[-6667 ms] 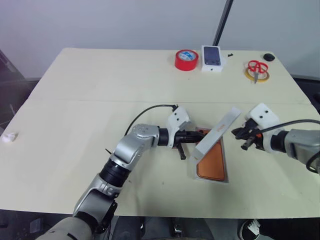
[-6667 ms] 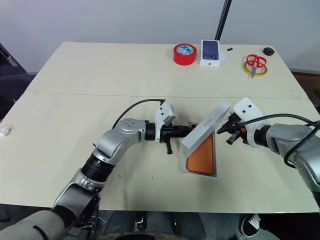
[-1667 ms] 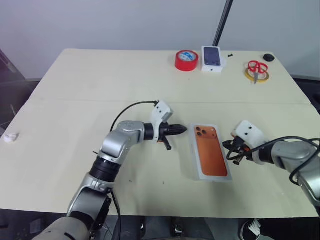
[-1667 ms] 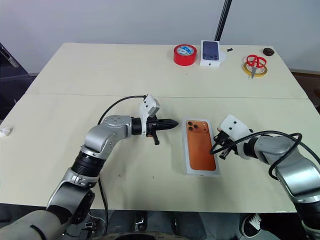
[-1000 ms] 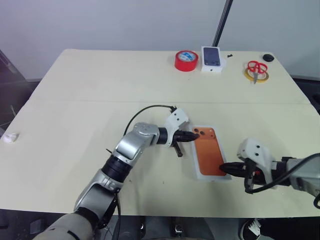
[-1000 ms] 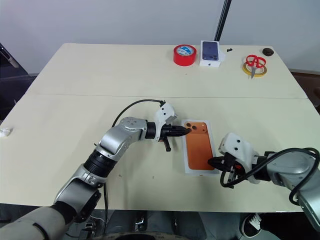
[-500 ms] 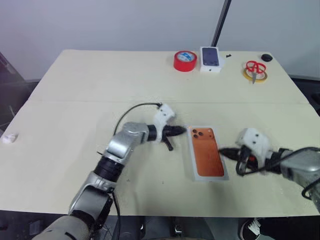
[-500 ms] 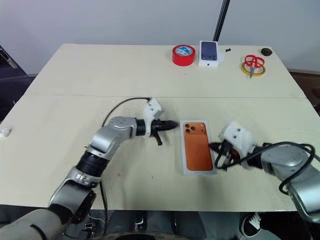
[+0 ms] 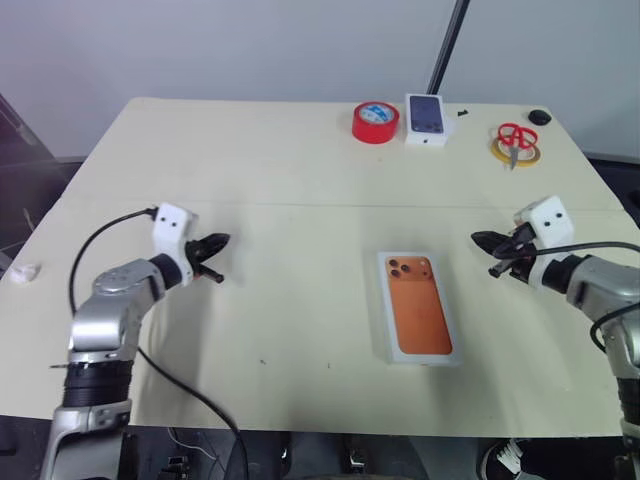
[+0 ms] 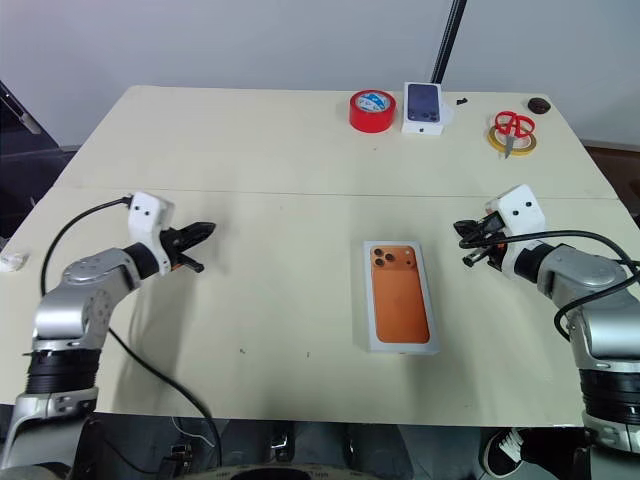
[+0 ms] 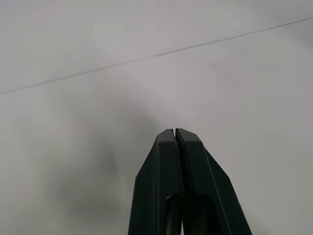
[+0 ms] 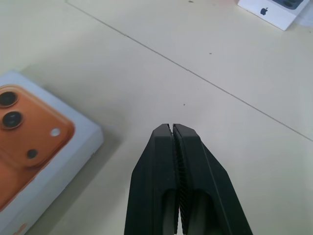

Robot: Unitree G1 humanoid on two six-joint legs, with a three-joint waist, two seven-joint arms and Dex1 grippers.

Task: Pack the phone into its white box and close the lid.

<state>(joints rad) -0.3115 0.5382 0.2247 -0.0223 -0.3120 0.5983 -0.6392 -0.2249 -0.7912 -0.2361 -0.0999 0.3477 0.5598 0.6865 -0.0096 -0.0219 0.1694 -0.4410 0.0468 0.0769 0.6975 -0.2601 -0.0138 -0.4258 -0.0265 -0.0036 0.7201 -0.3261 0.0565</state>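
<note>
The lid [image 9: 420, 320] lies flat on the cream tabletop [image 9: 300, 180], right of centre and towards the near edge, sitting squarely over the white box so that the box itself is hidden beneath it. Its outer face is up: a copper-orange phone picture with rounded corners inside a white border, and a cluster of dark camera lenses at the far left corner. The long sides run away from the robot, tilted slightly. In the right wrist view its white side wall and one corner show, resting on the tabletop.

The left tool [image 9: 218, 243] hovers over the tabletop well to the left of the lid, its two black fingers pressed together on nothing. The right tool [image 9: 482, 239] is near the lid's far right corner but apart from it, likewise clenched and empty.
</note>
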